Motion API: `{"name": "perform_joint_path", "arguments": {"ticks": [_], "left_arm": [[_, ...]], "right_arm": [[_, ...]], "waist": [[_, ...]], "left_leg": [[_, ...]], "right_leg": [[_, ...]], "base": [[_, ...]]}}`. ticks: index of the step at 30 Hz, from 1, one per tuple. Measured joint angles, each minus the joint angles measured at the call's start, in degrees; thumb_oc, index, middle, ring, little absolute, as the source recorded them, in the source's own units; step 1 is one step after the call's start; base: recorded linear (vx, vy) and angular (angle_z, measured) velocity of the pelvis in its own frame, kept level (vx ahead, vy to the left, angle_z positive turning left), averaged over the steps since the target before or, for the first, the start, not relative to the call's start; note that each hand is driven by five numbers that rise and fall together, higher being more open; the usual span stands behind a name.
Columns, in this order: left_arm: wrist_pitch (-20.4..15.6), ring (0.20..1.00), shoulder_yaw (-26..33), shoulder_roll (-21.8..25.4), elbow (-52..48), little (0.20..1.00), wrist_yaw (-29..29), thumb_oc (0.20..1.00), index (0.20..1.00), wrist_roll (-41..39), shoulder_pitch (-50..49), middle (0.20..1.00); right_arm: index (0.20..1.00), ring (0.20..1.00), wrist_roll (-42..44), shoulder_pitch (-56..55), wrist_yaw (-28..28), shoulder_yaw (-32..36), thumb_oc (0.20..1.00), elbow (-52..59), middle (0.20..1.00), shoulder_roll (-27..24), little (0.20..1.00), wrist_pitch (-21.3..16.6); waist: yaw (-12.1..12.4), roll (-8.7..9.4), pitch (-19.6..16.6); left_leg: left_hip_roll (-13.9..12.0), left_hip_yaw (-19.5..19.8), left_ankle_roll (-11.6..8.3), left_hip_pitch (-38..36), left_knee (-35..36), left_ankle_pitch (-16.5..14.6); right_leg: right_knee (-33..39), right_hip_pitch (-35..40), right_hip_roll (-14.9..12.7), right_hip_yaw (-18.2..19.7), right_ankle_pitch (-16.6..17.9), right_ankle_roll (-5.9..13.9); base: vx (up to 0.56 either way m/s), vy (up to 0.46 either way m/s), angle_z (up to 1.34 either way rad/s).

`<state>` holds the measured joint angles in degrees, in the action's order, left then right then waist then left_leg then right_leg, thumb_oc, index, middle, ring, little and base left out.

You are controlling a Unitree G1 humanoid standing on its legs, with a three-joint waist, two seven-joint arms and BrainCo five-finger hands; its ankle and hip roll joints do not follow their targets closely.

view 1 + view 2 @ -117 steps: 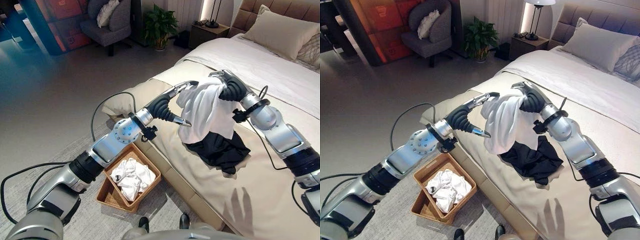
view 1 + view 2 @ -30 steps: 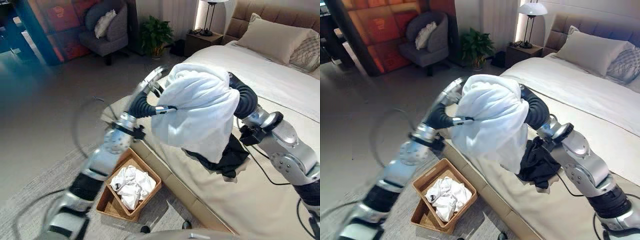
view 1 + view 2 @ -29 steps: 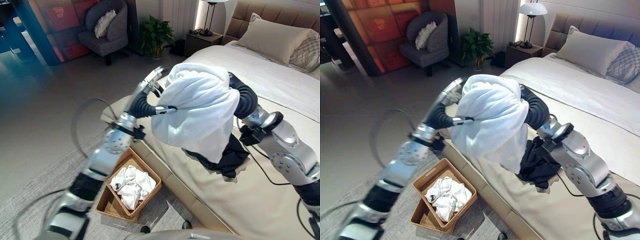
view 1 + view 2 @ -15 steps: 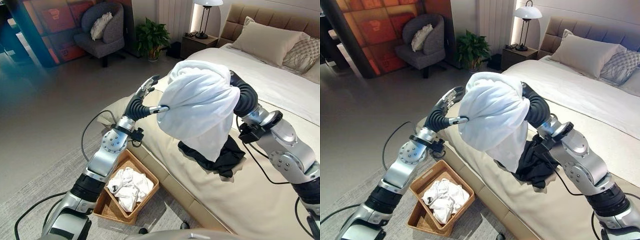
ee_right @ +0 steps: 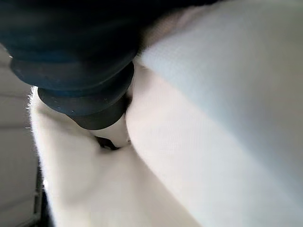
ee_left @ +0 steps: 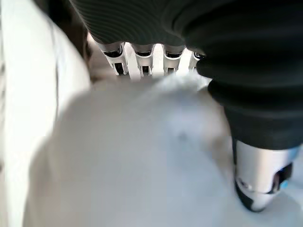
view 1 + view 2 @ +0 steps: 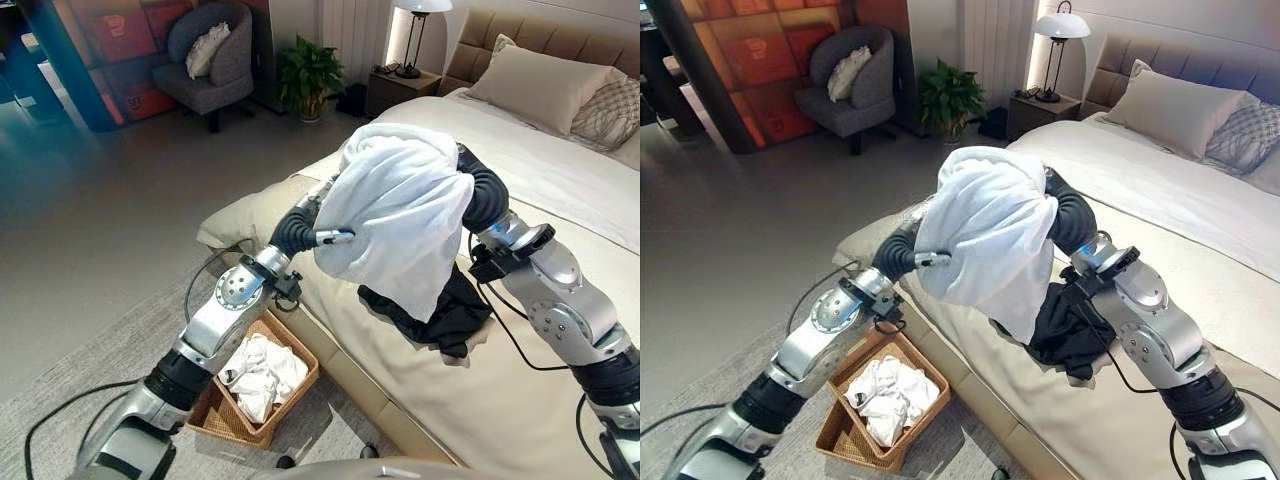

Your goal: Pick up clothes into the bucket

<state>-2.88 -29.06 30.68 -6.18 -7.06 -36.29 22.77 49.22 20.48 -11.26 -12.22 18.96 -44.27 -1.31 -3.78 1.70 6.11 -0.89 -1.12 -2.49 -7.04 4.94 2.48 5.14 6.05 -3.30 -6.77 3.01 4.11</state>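
Above bed point(image 7: 520, 400), white garment point(image 7: 395, 215) bunched betw. both hands, finger states unclear, basket point(image 7: 235, 425) below

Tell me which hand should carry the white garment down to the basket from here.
Left, probably. The left hand is pressed into the white garment on the side nearer the basket, which sits on the floor below that arm. The right hand's fingers are buried in the cloth, farther over the bed.

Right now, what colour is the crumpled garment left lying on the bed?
Black. The crumpled black garment on the beige bed shows best in the left eye view.
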Motion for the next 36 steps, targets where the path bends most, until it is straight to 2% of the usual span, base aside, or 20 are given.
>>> {"name": "perform_joint_path", "arguments": {"ticks": [3, 4, 7, 12, 21, 22, 23, 36], "left_arm": [[1.39, 1.0, -3.19, 3.86, -1.07, 1.0, -1.37, 1.0, 1.0, -6.01, 2.29, 1.0], [2.01, 1.0, -5.69, 6.84, -2.2, 1.0, -2.34, 1.0, 1.0, -8.35, 4.56, 1.0], [2.51, 1.0, -8.38, 9.24, -4.19, 1.0, -3.35, 1.0, 1.0, -12.73, 7.28, 1.0], [2.89, 1.0, -13.12, 11.02, -4.25, 1.0, -3.89, 1.0, 1.0, -16.78, 10.32, 1.0], [3.71, 1.0, -17.27, 11.57, -4.03, 1.0, -3.83, 1.0, 1.0, -21.06, 13.21, 1.0], [3.82, 0.388, -17.44, 11.52, -4.03, 0.388, -3.82, 0.388, 0.388, -21.29, 13.24, 0.388], [3.81, 0.2, -17.4, 11.37, -3.92, 0.2, -3.71, 0.2, 0.2, -21.34, 13.23, 0.2], [3.8, 0.2, -14.19, 5.2, -2.49, 0.2, -2.4, 0.2, 0.2, -21.09, 9.81, 0.2]], "right_arm": [[0.2, 0.2, -0.87, 1.9, 0.27, -2.34, 0.2, -0.31, 0.2, -1.82, 0.2, -0.01], [0.2, 0.2, -1.49, 3.13, 0.22, -3.91, 0.2, -0.32, 0.2, -3.62, 0.2, -0.01], [0.2, 0.2, -2.05, 4.93, 0.19, -6.01, 0.2, -0.66, 0.2, -5.27, 0.2, -0.05], [0.2, 0.2, -2.1, 8.91, -0.24, -11.07, 0.2, -1.41, 0.2, -6.2, 0.2, -0.04], [0.2, 0.2, -2.1, 11.77, -0.86, -15.0, 0.2, -1.56, 0.2, -6.25, 0.2, -0.07], [0.2, 0.2, -2.1, 11.79, -0.86, -15.32, 0.2, -1.56, 0.2, -6.24, 0.2, -0.06], [0.2, 0.2, -2.1, 11.8, -0.83, -15.34, 0.2, -1.56, 0.2, -6.21, 0.2, -0.06], [0.2, 0.2, -4.83, 11.84, -0.44, -14.22, 0.2, -1.55, 0.2, -5.36, 0.2, -0.13]], "waist": [[-0.1, -0.03, 0.01], [-0.11, -0.03, 0.01], [0.01, -0.05, 0.0], [-0.03, -0.11, 0.04], [-0.03, -0.15, 0.07], [-0.02, -0.16, 0.09], [0.01, -0.17, 0.09], [0.06, -0.18, 0.15]], "left_leg": [[0.03, 0.1, 0.0, 0.12, -0.02, 0.0], [0.04, 0.38, -0.01, 0.22, -0.03, 0.01], [0.14, 0.99, -0.01, 0.52, -0.17, 0.01], [0.22, 1.31, 0.0, 0.75, -0.24, 0.04], [0.44, 1.8, 0.0, 1.5, -0.33, 0.04], [0.53, 1.89, 0.0, 1.68, -0.39, 0.04], [0.56, 1.96, 0.0, 1.69, -0.39, 0.04], [0.94, 2.65, 0.02, 1.71, -0.19, 0.04]], "right_leg": [[0.0, -0.04, -0.03, -0.1, 0.0, 0.0], [0.0, 0.0, -0.03, -0.31, 0.0, -0.01], [0.0, 0.06, -0.13, -0.85, -0.06, 0.02], [0.0, -0.01, -0.22, -1.34, -0.12, 0.04], [-0.01, -0.42, -0.44, -1.77, -0.31, 0.08], [-0.01, -0.53, -0.49, -1.84, -0.31, 0.08], [-0.01, -0.5, -0.53, -1.94, -0.32, 0.09], [-0.01, -0.34, -0.9, -2.6, -0.53, 0.33]], "base": [[0.0, 0.002, 0.02], [0.0, 0.005, 0.07], [0.01, 0.005, 0.11], [0.0, 0.002, 0.03], [0.0, 0.002, 0.02], [0.01, 0.011, 0.04], [0.01, 0.011, 0.05], [0.01, 0.004, 0.02]]}}
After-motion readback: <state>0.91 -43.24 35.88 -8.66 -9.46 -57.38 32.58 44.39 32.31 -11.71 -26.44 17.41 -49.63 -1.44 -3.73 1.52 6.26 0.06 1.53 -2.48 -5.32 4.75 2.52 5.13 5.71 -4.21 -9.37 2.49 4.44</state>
